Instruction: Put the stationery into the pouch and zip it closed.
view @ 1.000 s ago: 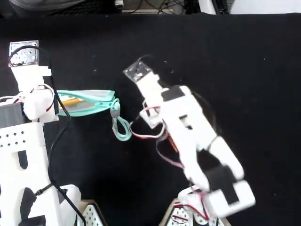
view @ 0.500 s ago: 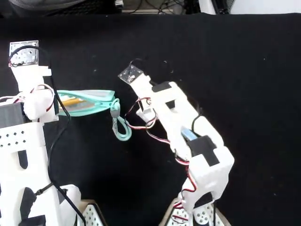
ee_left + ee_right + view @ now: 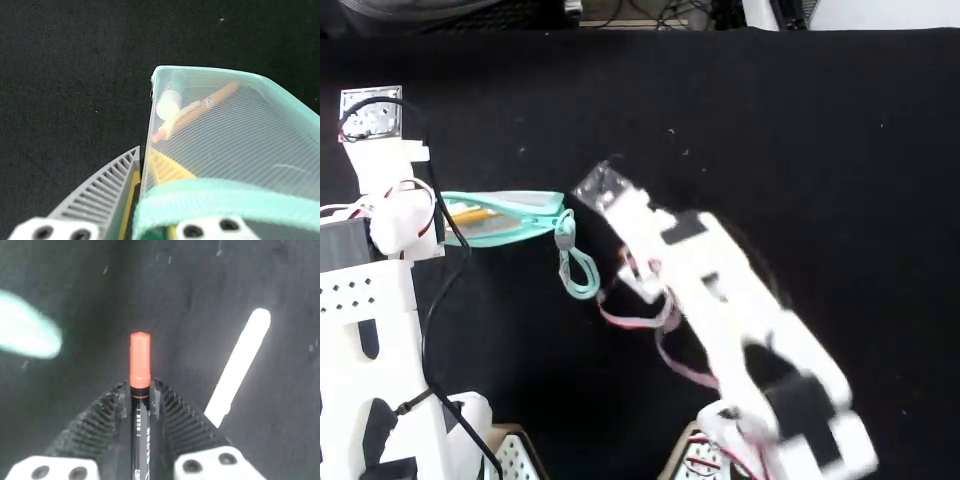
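A translucent pouch (image 3: 505,218) with teal edging lies at the left of the black table, and its teal strap loop (image 3: 578,272) trails toward the front. My left gripper (image 3: 440,222) is shut on the pouch's end. Through the pouch wall (image 3: 235,135) I see an orange pencil (image 3: 200,107), a white item and something yellow, with the left gripper (image 3: 145,200) clamped on the near edge. My right gripper (image 3: 140,390) is shut on a black pen with a red cap (image 3: 140,360). It hangs just right of the pouch's mouth (image 3: 603,188).
A white stick-shaped item (image 3: 237,365) lies on the black cloth beside the right gripper. The teal blur (image 3: 25,332) is part of the pouch. The far and right parts of the table (image 3: 820,140) are bare black cloth.
The right arm swung about and its gripper moved slightly toward the front and closed on the pen. The left arm and pouch stayed still.
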Available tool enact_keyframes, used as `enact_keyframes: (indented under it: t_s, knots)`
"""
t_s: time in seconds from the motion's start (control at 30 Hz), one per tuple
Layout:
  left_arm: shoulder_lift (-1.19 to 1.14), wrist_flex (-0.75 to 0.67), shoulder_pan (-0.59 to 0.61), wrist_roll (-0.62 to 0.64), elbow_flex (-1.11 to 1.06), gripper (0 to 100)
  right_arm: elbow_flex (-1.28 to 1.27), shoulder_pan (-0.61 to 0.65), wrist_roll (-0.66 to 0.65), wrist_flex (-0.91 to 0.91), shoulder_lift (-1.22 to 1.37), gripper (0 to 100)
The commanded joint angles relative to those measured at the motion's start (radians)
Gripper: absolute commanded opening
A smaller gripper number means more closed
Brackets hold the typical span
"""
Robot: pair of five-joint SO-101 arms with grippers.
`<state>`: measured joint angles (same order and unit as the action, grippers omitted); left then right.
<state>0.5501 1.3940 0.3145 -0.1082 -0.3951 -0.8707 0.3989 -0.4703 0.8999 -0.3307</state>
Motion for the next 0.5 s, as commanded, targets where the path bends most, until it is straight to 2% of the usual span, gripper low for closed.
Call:
enact_keyframes:
  t_s: [0.0, 0.17, 0.47]
  knots:
    - [-0.020, -0.012, 0.008, 0.000, -0.030, 3, -0.157, 0.012, -0.052, 0.046, -0.213, 4.5]
    - [-0.020, -0.012, 0.008, 0.002, -0.030, 3, -0.231, 0.012, -0.153, 0.098, -0.220, 17.7]
    - [-0.020, -0.012, 0.012, 0.002, -0.030, 3, -0.134, 0.015, -0.155, 0.098, -0.101, 18.8]
